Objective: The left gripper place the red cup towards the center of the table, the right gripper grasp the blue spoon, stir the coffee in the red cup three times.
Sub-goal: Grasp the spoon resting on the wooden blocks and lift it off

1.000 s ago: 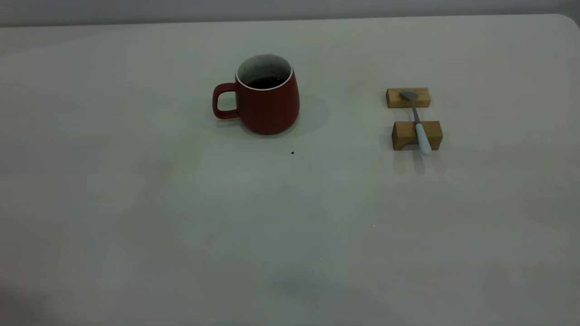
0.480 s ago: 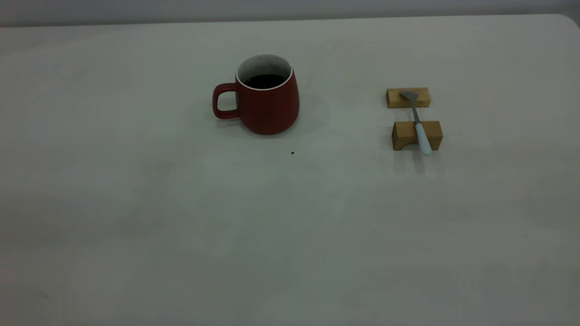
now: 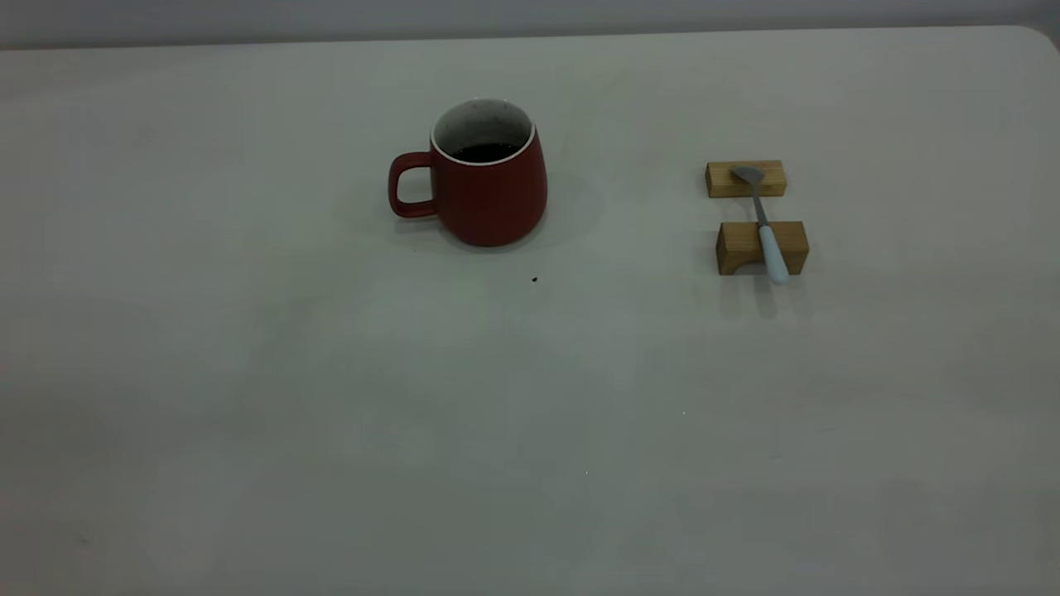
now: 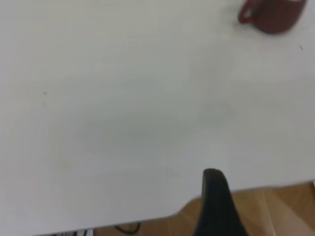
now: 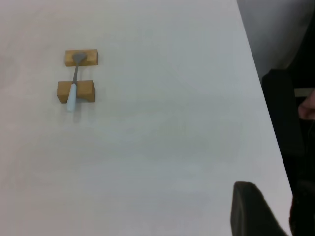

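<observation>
Nothing on the counter [image 3: 248,372] has shifted over the past second; only a faint shadow near the front edge has faded.

Exterior view: the red cup [image 3: 489,186] — a rounded, glazed mug wider at its base, with a white speckled interior and a loop handle pointing to the view's left — stands upright toward the far middle of the matte off-white surface. Dark coffee [image 3: 485,152] sits low inside it. A tiny dark speck [image 3: 534,280] lies just in front of the cup. Well apart to the right, the blue spoon [image 3: 763,222] bridges two small wooden blocks [image 3: 762,247], its grey metal bowl resting on the farther block and its pale blue handle overhanging the nearer one. No writing or labels show. Neither arm appears here.

Left wrist view: a single dark, rounded finger [image 4: 216,204] of the left pincer [image 4: 216,206] juts over the counter's near edge, with the cup far off at the frame's corner — whether this pincer is released or clenched cannot be told.

Right wrist view: the spoon and blocks lie far off, and one dark finger [image 5: 251,211] of the right pincer [image 5: 253,214] shows near the counter's side edge; its state likewise cannot be told.
</observation>
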### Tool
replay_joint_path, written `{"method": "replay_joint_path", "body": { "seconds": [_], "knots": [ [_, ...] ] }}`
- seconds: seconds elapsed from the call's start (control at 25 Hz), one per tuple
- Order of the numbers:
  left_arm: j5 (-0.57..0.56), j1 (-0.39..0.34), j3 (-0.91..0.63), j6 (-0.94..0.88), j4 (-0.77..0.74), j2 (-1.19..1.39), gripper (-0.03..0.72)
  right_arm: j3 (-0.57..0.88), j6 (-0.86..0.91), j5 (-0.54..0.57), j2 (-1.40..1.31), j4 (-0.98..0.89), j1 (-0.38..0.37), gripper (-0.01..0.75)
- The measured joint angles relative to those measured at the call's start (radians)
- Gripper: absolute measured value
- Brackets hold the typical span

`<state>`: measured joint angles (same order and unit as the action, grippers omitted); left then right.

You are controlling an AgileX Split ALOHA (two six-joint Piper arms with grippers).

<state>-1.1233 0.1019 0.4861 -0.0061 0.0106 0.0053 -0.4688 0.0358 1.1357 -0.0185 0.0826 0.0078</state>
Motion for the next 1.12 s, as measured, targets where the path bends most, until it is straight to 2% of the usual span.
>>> {"method": "replay_joint_path", "body": {
  "seconds": [0.12,0.32,0.44,0.68,0.76,0.88,1.12],
  "knots": [
    [-0.004,-0.024,0.0,0.0,0.0,-0.023,0.554,0.0,0.001,0.0,0.0,-0.001,0.0,0.238],
    [-0.005,-0.025,0.0,0.0,0.0,-0.024,0.554,-0.002,-0.006,-0.01,-0.002,-0.025,0.0,0.241],
    [-0.006,-0.025,0.0,0.0,0.0,-0.024,0.554,-0.018,-0.067,-0.056,-0.074,-0.1,0.0,0.286],
    [-0.006,-0.025,0.0,0.0,0.0,-0.024,0.554,-0.024,-0.148,-0.307,-0.423,-0.315,0.0,0.479],
    [-0.006,-0.025,0.0,0.0,0.0,-0.024,0.554,-0.024,-0.208,-0.386,-0.577,-0.41,0.0,0.514],
    [-0.006,-0.025,0.0,0.0,0.0,-0.024,0.554,-0.048,-0.384,-0.461,-0.805,-0.562,0.0,0.528],
    [-0.006,-0.025,0.0,0.0,0.0,-0.024,0.554,-0.195,-0.611,-0.493,-1.269,-0.783,0.003,0.53]
  ]
}}
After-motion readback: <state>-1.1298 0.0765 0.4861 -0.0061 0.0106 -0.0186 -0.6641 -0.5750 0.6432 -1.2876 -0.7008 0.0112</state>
